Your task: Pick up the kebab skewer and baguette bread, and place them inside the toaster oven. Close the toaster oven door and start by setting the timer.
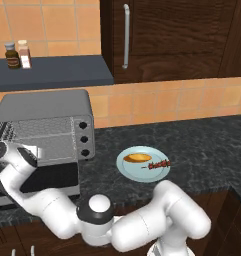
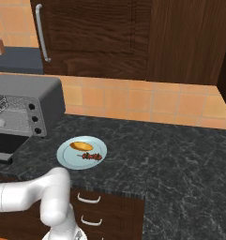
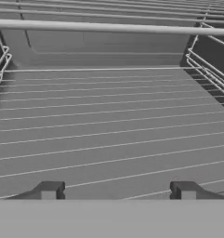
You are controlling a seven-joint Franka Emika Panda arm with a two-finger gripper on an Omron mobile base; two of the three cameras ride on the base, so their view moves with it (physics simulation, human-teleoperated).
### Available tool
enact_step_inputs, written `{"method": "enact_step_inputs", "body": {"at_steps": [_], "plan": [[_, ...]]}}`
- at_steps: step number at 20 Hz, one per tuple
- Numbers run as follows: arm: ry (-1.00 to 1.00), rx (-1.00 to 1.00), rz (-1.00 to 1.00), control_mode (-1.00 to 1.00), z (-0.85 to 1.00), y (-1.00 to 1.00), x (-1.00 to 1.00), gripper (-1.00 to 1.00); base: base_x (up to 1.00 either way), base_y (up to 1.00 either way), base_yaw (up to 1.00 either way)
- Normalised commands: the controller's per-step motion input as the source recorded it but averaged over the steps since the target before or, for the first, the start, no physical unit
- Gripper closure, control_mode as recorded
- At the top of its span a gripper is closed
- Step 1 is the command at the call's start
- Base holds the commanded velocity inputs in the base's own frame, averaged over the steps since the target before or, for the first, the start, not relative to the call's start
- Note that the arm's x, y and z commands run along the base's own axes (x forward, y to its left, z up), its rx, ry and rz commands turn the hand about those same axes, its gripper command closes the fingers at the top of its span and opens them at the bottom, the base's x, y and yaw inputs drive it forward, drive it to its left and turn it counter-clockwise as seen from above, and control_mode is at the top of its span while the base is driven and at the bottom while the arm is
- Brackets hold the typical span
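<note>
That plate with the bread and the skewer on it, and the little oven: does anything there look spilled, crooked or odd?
Nothing stands out. The baguette bread and kebab skewer lie side by side on the pale-blue plate, nothing spilled. The toaster oven stands square on the counter, its door dropped open, the gripper open at its wire rack.

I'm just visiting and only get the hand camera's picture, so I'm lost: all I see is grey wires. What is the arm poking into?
Observer: It reaches into the toaster oven, whose door hangs open; those wires are its rack.
Operator: Is the food in there?
Observer: No. The baguette bread and kebab skewer lie side by side on a pale-blue plate on the counter, right of the oven.
Operator: How would it be started?
Observer: Three black knobs run down its right front.
</note>
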Motion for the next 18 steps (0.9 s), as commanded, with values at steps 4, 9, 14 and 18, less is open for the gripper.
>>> {"method": "enact_step_inputs", "body": {"at_steps": [4,9,14,18], "plan": [[0.19,-0.01,0.00,-1.00,-0.47,-0.08,-1.00,-1.00,0.00,0.00,0.00],[0.27,0.00,0.00,-1.00,-0.24,-0.08,-1.00,-1.00,0.00,0.00,0.00],[0.26,0.00,0.00,-1.00,-0.19,-0.10,-0.98,-1.00,0.00,0.00,0.00],[0.13,0.00,0.00,-1.00,0.87,-0.70,-0.64,-1.00,0.00,0.00,0.00]]}}
